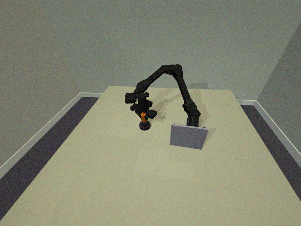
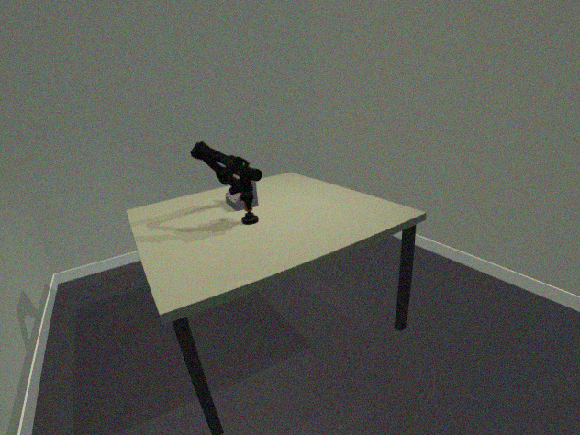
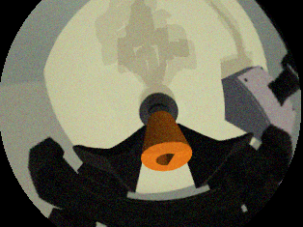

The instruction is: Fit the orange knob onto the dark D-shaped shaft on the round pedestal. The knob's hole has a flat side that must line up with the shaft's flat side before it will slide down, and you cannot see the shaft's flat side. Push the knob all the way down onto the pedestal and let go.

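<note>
Knob over pedestal
Hand [image 3: 161, 178] clamped on orange knob [image 3: 164, 139], tilted, sitting above round pedestal [image 1: 145, 126] on table [image 1: 100, 175].

Black arm [image 2: 227, 163] over pedestal [image 2: 250, 219] (table [image 2: 339, 222] tan).

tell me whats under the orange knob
The round pedestal sits directly below the orange knob, which the gripper holds. The shaft and its flat side are covered by the knob.
</note>
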Tool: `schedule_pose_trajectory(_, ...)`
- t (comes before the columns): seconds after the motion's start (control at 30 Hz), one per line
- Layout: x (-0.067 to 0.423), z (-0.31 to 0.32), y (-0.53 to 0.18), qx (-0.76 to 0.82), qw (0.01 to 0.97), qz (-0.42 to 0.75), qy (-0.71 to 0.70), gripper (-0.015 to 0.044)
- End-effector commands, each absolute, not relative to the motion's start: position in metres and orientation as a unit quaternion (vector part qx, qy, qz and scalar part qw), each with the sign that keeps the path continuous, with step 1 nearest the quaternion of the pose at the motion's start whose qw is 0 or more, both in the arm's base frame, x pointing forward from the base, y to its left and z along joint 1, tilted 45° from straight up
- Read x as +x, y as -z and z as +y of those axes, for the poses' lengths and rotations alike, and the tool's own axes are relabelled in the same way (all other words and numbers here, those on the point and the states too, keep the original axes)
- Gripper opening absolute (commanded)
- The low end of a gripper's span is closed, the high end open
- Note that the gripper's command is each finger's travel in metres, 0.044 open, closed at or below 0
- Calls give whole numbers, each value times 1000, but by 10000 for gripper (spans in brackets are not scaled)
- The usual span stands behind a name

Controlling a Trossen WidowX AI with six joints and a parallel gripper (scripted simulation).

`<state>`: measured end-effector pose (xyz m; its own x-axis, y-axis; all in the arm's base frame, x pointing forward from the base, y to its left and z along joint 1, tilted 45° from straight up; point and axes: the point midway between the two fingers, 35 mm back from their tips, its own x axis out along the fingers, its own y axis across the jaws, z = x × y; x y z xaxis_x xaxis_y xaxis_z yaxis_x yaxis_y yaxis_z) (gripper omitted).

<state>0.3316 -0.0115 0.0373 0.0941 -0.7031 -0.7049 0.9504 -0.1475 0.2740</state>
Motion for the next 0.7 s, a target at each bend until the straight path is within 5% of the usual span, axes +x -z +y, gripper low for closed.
schedule_pose_trajectory(0.0, 332, -12, -36, 391, 629, 154, 655, 0)
schedule_pose_trajectory(0.67, 332, -11, -38, 391, 629, 154, 655, 0)
